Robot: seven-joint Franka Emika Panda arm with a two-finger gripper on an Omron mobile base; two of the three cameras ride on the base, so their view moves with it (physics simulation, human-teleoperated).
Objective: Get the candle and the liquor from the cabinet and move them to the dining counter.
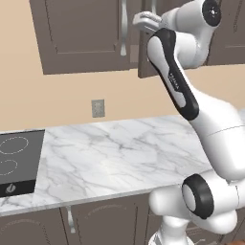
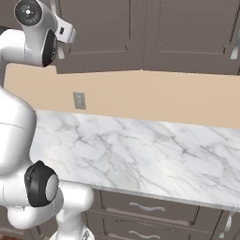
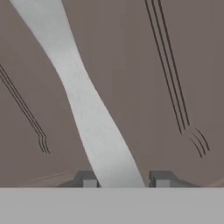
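A white robot arm reaches up to the dark brown wall cabinet (image 1: 81,33) in a simulated kitchen, its tool (image 3: 126,183) set astride one of the cabinet's long silver bar handles (image 3: 83,100). In the hand view the handle runs as a pale band from the upper left down between the two small dark finger tips (image 3: 89,180), one on each side of it, with the panelled door faces filling the background. The tips stand close beside the bar, yet whether they press on it or have let go cannot be told from the pictures. In the left base view the hand sits high at the seam between two doors, and the door next to it (image 1: 146,57) stands slightly ajar, its lower edge hanging out below the line of the closed one. The right base view shows the arm's upper joints at the top left, in front of the same row of doors. Below the cabinet, a beige wall carries a grey outlet plate (image 1: 98,108). A marble worktop (image 1: 119,158) with grey veins runs along the wall, with a black cooktop (image 1: 16,160) set in at its left end and dark drawers (image 2: 145,206) with silver pulls under its front edge.
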